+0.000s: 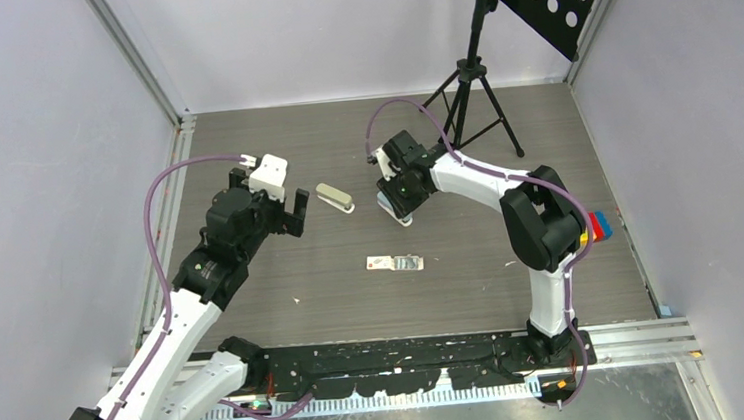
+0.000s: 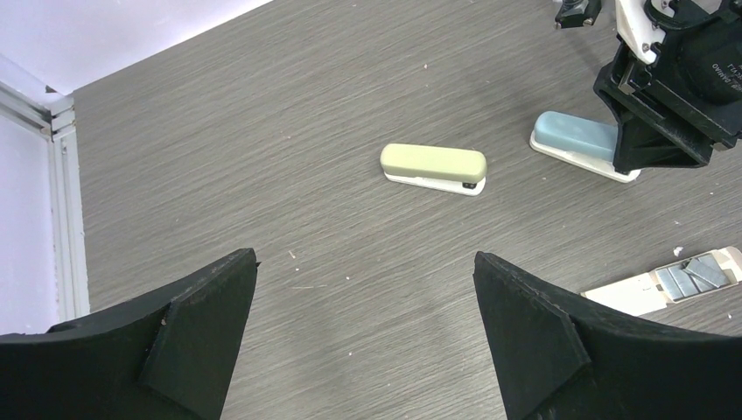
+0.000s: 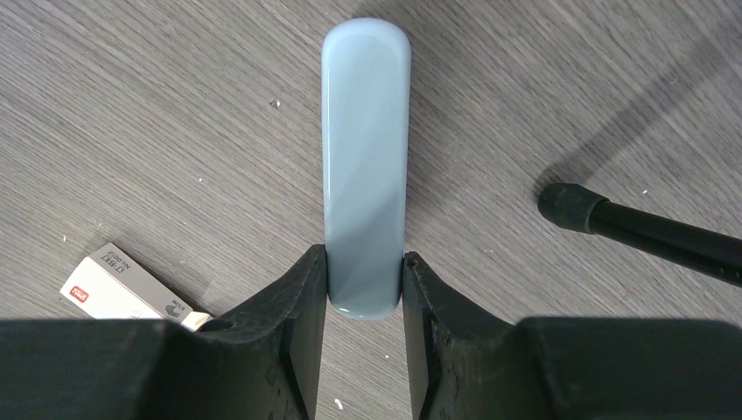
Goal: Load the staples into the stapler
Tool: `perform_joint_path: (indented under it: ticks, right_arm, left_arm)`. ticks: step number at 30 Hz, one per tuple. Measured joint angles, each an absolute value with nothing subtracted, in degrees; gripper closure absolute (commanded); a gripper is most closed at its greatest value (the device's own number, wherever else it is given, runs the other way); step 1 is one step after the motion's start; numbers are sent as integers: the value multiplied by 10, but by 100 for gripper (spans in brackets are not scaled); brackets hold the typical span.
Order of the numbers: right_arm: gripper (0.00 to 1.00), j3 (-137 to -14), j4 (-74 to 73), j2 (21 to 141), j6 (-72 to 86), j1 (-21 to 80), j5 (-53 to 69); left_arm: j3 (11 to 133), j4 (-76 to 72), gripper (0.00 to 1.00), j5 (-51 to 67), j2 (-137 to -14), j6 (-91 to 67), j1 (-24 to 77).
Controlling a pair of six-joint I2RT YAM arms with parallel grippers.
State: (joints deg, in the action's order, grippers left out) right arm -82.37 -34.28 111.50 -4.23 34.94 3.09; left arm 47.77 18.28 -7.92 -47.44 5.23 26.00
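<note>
Staples [image 1: 395, 263] lie ready nearby. Our right gripper [image 3: 365, 284] pinches the blue stapler [image 3: 366, 157], seemingly to steady it; our left gripper [image 2: 366, 293] hangs spread.

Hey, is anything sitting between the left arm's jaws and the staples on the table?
Nothing visible. Only bare table lies between the left jaws and the staples. The green stapler lies farther back, and the right jaws grip the blue stapler.

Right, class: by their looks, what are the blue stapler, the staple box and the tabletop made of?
Blue stapler: probably glossy plastic, showing soft sheen.
Staple box: matte printed cardboard, likely.
Tabletop: wood-grain laminate, apparently; streaked grey pattern.
</note>
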Motion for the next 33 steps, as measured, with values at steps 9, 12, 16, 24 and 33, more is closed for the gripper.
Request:
perform_joint_path:
  ticks: [9, 12, 16, 24, 33]
  right_arm:
    - [90, -849, -353, 1115, -44, 349, 26]
    - [90, -873, -351, 1123, -44, 349, 20]
    - [89, -911, -337, 1150, -44, 349, 18]
    - [74, -974, -331, 1228, -44, 354, 21]
    - [42, -989, -328, 1230, -32, 366, 8]
  left_arm:
    - [477, 183, 3, -79, -474, 53, 260]
    - [476, 183, 3, -80, -474, 54, 260]
    - [474, 183, 3, -80, -474, 57, 260]
    - [474, 183, 4, -84, -474, 65, 260]
    - [474, 182, 4, -84, -473, 65, 257]
